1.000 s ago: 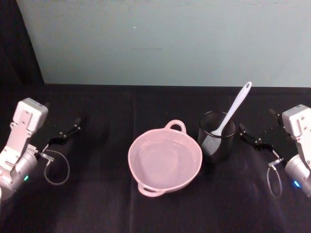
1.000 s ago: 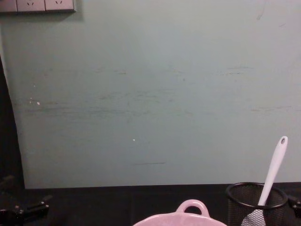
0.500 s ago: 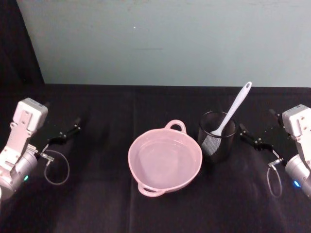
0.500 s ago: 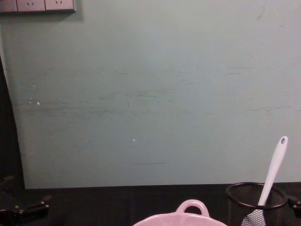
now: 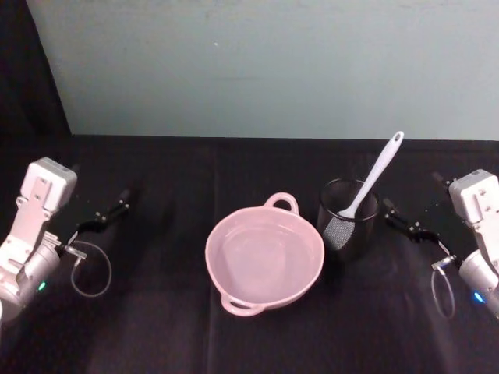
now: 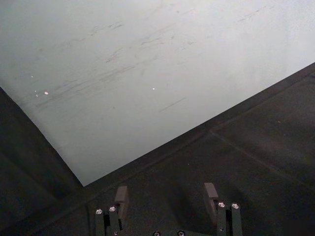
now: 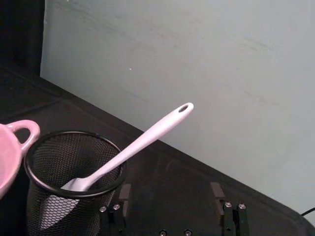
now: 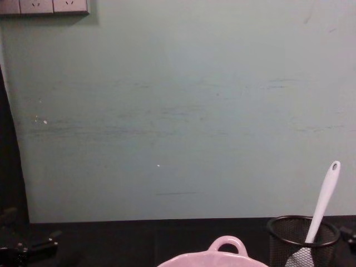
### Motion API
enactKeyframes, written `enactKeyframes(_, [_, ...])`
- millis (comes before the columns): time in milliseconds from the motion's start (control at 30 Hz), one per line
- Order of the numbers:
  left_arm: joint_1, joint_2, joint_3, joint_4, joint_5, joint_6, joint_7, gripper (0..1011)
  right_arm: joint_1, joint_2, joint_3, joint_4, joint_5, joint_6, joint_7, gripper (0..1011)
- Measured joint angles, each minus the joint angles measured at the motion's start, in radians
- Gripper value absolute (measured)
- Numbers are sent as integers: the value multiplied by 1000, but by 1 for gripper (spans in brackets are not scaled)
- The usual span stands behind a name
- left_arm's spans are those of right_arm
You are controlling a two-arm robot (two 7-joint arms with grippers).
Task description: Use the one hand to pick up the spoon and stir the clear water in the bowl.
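Observation:
The white spoon (image 5: 375, 174) stands tilted in a black wire-mesh cup (image 5: 348, 224), blade down and handle leaning up to the right. In the right wrist view the spoon (image 7: 142, 137) rises from the cup (image 7: 74, 189) just ahead of the gripper. The pale pink bowl (image 5: 215, 243) with clear water sits at the table's middle, left of the cup. My right gripper (image 5: 405, 220) hovers open a short way right of the cup, its fingers (image 7: 217, 194) apart and holding nothing. My left gripper (image 5: 105, 216) is parked far left, open with empty fingers (image 6: 121, 198).
A black cloth covers the table (image 5: 156, 327), and a pale green wall (image 5: 257, 70) closes off the back. Loose cable loops hang by each wrist (image 5: 92, 269). In the chest view the bowl's loop handle (image 8: 227, 243), the cup (image 8: 303, 239) and the spoon (image 8: 324, 201) show at the lower right.
My right gripper has crept slightly toward the mesh cup. The left arm, the spoon and the bowl have not moved.

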Motion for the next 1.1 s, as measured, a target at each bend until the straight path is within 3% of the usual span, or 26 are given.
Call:
enactKeyframes(267, [0, 0, 0, 0, 0, 0, 0, 1005, -75, 21, 60, -85, 11, -3, -17, 1002])
enactKeyframes(433, [0, 0, 0, 0, 0, 0, 0, 1005, -115, 22, 109, -117, 88, -47, 23, 1002])
enactKeyframes(567, [0, 0, 0, 0, 0, 0, 0, 1005, -129, 3, 159, -122, 234, -89, 122, 1002])
enactKeyframes(633, [0, 0, 0, 0, 0, 0, 0, 1005, -127, -8, 174, -116, 295, -94, 166, 1002])
enactKeyframes(667, [0, 0, 0, 0, 0, 0, 0, 1005, -121, -20, 189, -107, 351, -94, 209, 1002])
enactKeyframes(767, [0, 0, 0, 0, 0, 0, 0, 1005, -111, -37, 207, -89, 432, -78, 265, 1002])
enactKeyframes(800, [0, 0, 0, 0, 0, 0, 0, 1005, -101, -50, 219, -75, 493, -53, 307, 1002])
enactKeyframes(867, [0, 0, 0, 0, 0, 0, 0, 1005, -83, -67, 234, -52, 568, -7, 356, 1002])
enactKeyframes(967, [0, 0, 0, 0, 0, 0, 0, 1005, -60, -83, 245, -31, 644, 64, 402, 1003])
enactKeyframes(1000, [0, 0, 0, 0, 0, 0, 0, 1005, -60, -83, 245, -31, 644, 64, 402, 1003])
enactKeyframes(1100, [0, 0, 0, 0, 0, 0, 0, 1005, -28, -94, 247, -7, 705, 152, 425, 1002])
